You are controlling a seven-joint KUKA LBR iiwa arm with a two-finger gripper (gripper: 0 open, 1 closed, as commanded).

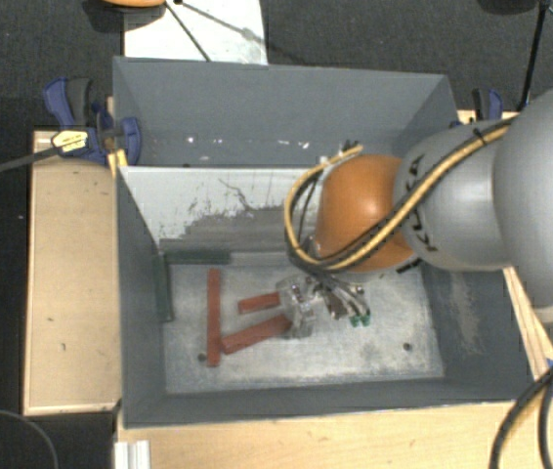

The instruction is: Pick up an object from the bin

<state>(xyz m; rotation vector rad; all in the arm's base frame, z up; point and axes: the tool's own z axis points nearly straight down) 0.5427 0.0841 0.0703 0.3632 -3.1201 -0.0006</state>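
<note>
Jaws low in grey bin [413, 355], at ends of red-brown sticks [253, 338]

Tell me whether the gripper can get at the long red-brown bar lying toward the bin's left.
Probably yes: the long red-brown bar lies flat and uncovered on the bin floor, the gripper close on its right.

The bin [145, 301] is matt grey metal, scratched on its back wall. The red-brown sticks [214, 311] look matt. The orange wrist cover [355, 208] is glossy.
</note>
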